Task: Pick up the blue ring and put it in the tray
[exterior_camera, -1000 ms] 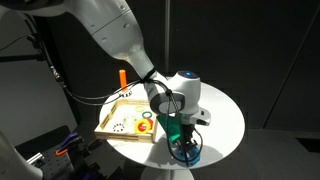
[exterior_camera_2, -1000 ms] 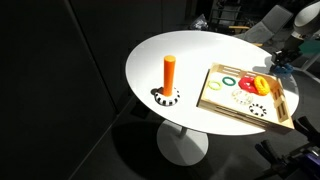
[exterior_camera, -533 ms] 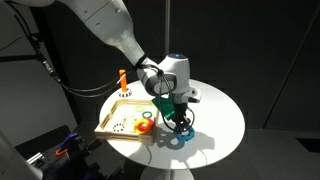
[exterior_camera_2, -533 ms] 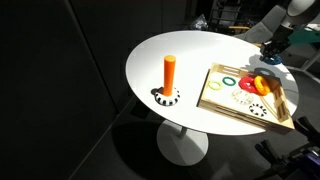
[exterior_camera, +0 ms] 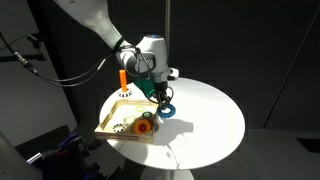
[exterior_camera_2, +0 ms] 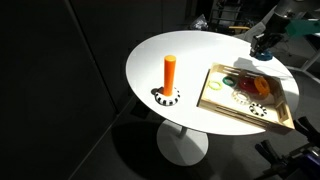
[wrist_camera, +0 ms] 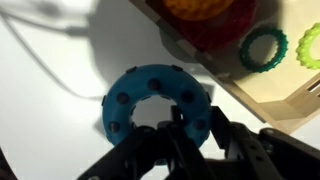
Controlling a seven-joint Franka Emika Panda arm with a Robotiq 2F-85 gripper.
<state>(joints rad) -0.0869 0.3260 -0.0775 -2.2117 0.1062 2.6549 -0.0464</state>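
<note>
My gripper [wrist_camera: 197, 120] is shut on the blue ring [wrist_camera: 130, 95], with one finger through its hole and one outside. In both exterior views the gripper [exterior_camera: 160, 100] [exterior_camera_2: 263, 47] holds the ring [exterior_camera: 166, 111] above the white table, right beside the tray's edge. The tray [exterior_camera: 108, 122] is light wood and also shows in an exterior view [exterior_camera_2: 207, 93] and in the wrist view [wrist_camera: 285, 88]. In the wrist view the ring hangs just outside the tray's rim.
The tray holds an orange ring, a red ring [exterior_camera: 146, 125] [wrist_camera: 200, 10], a green ring [wrist_camera: 263, 48], a yellow-green ring [wrist_camera: 312, 45] and small pieces. An orange cylinder [exterior_camera: 122, 78] [exterior_camera_2: 170, 72] stands upright on the round white table [exterior_camera: 215, 120] beyond the tray.
The gripper has lifted the blue ring off the table's front part and carried it up and across to the tray's edge.
</note>
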